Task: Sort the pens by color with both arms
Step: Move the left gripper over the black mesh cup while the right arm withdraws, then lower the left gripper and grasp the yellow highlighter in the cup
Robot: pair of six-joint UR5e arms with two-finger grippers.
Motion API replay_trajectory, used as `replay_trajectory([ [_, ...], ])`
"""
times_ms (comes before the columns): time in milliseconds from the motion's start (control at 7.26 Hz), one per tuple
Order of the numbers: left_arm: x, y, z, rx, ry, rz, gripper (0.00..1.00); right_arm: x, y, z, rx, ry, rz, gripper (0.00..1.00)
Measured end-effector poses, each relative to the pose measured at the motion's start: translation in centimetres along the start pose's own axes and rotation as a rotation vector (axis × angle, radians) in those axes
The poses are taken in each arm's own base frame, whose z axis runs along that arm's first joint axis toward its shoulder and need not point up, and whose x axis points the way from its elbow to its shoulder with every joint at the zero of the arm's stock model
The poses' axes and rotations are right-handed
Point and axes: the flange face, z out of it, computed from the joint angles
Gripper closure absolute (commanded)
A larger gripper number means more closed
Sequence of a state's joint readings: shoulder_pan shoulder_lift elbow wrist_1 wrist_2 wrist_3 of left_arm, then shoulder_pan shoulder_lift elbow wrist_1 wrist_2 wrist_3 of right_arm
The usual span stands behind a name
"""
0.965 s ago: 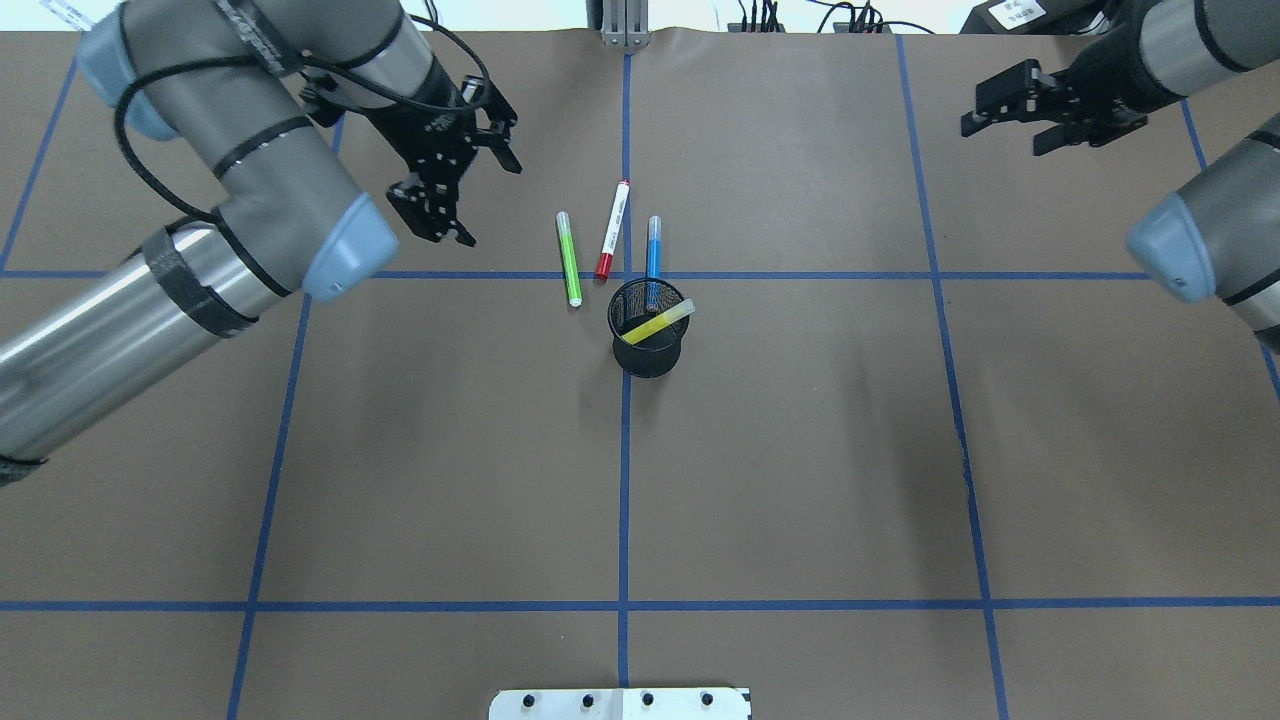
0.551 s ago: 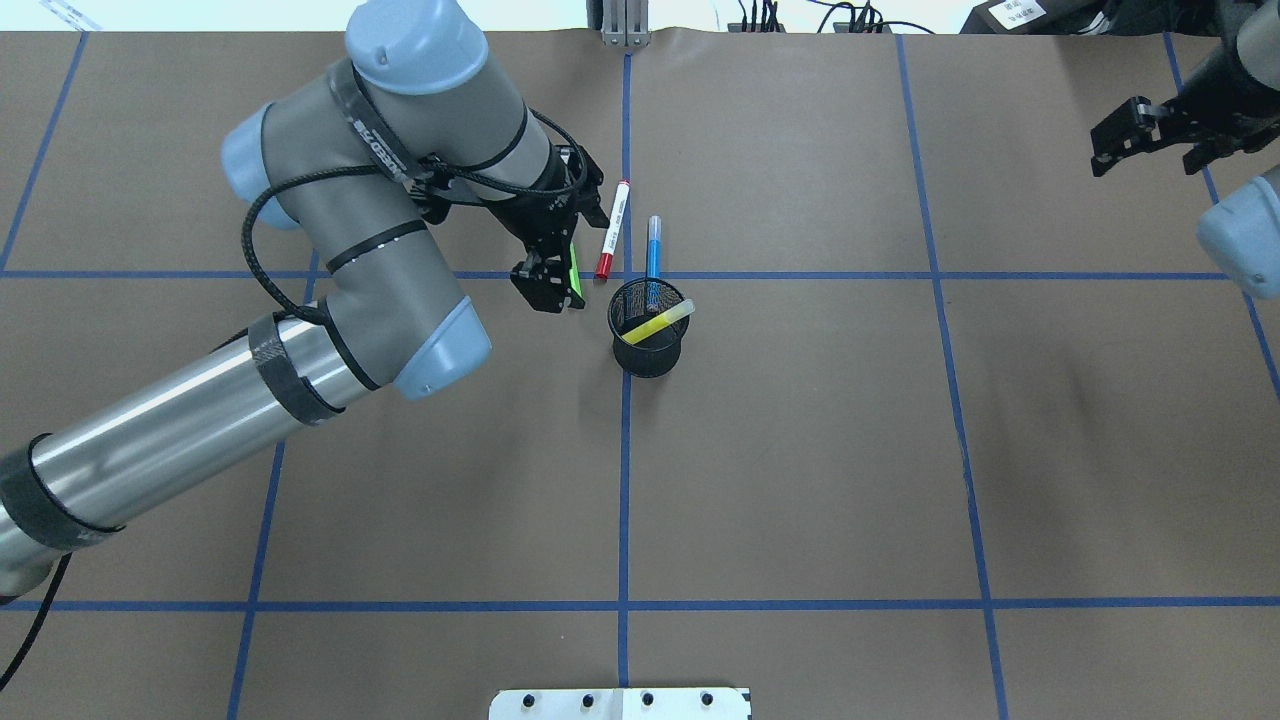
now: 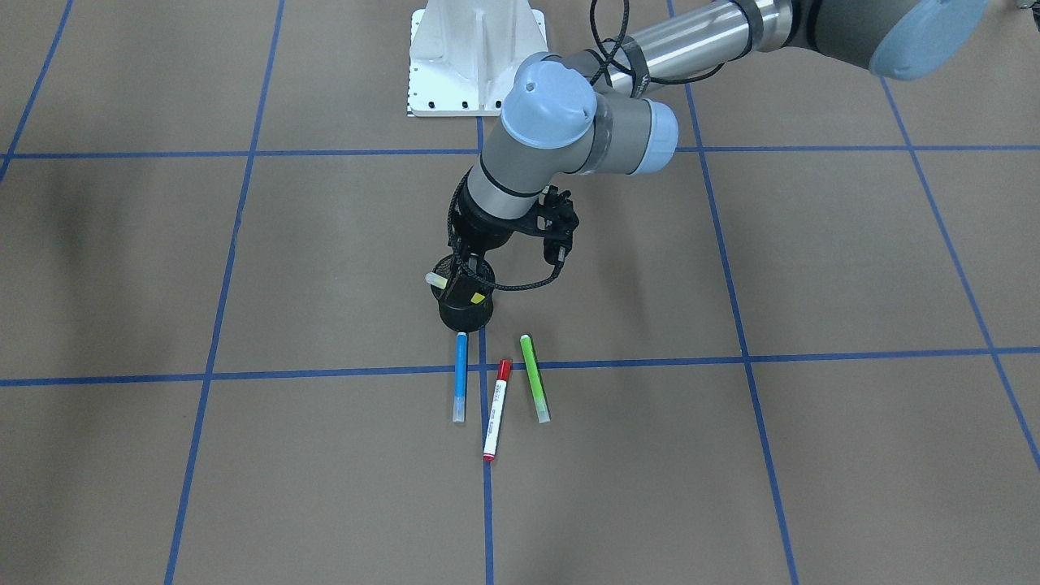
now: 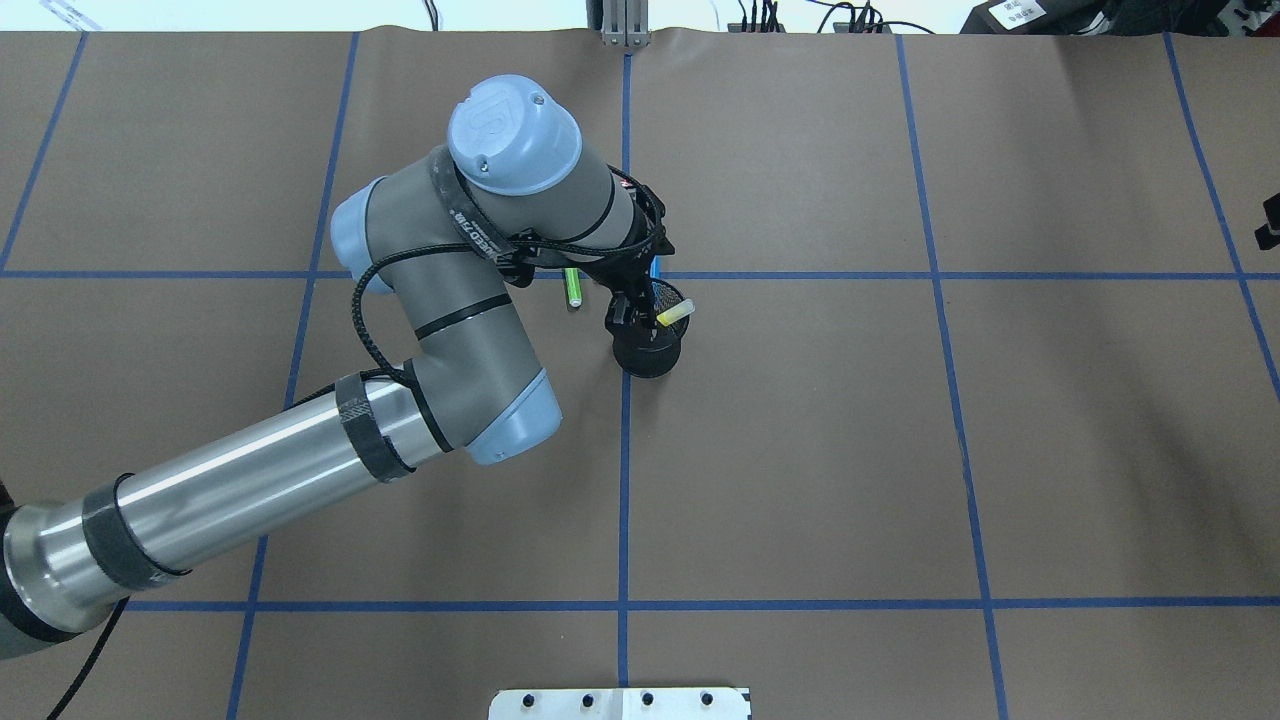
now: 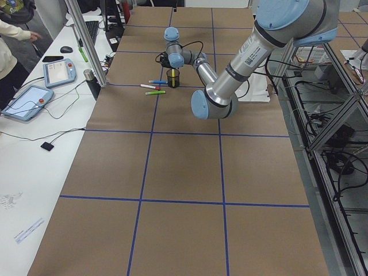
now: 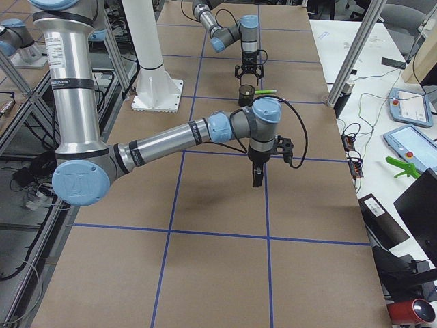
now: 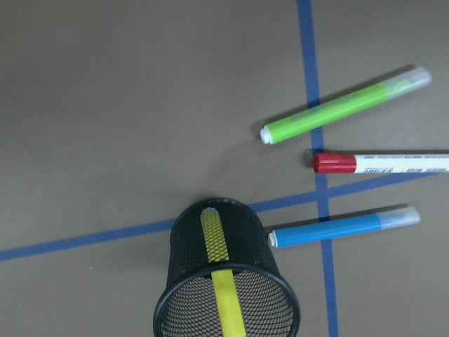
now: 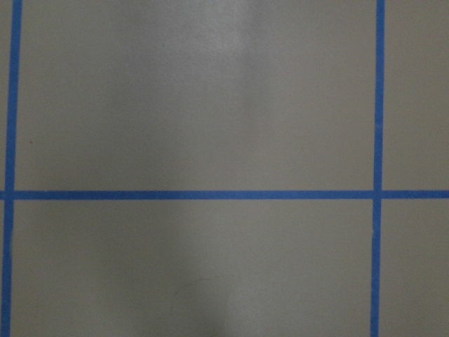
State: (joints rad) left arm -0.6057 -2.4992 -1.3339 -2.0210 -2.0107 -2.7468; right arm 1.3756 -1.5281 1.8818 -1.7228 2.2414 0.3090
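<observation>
Cup [image 4: 650,360] rim under left arm [image 4: 460,290], blue pen [image 3: 460,374] beside

No legible text or labels

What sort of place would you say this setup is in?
Probably a robotics lab: arms over a table gridded with blue tape, and teach pendants on the side bench.

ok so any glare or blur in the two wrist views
Right wrist view: a pale sheen runs down the brown paper, blue tape lines crisp. Left wrist view: sharp, no glare; green highlighter and blue highlighter cast only faint shadows.
</observation>
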Motion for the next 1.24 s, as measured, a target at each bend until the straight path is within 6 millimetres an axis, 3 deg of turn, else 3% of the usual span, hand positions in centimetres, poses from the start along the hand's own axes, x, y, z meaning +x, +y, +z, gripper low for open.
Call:
replay_trajectory([
  [138, 0.0, 0.9, 0.9, -0.002, 0.015, -0.001, 0.25, 2.1, 1.3, -0.6, 0.008, 0.005, 0.034, 0.00],
  [413, -0.5, 1.5, 1.9, -0.002, 0.016, 0.003, 0.29, 4.8, 3.0, 0.1, -0.008, 0.023, 0.082, 0.00],
  [827, -1.3, 1.6, 2.6, 0.000, 0.004, 0.012, 0.36, 6.8, 3.8, 1.3, -0.024, 0.080, 0.109, 0.00],
  [1240, -1.3, 1.5, 2.5, -0.002, 0.006, 0.021, 0.40, 7.4, 3.8, 1.6, -0.029, 0.088, 0.121, 0.00],
])
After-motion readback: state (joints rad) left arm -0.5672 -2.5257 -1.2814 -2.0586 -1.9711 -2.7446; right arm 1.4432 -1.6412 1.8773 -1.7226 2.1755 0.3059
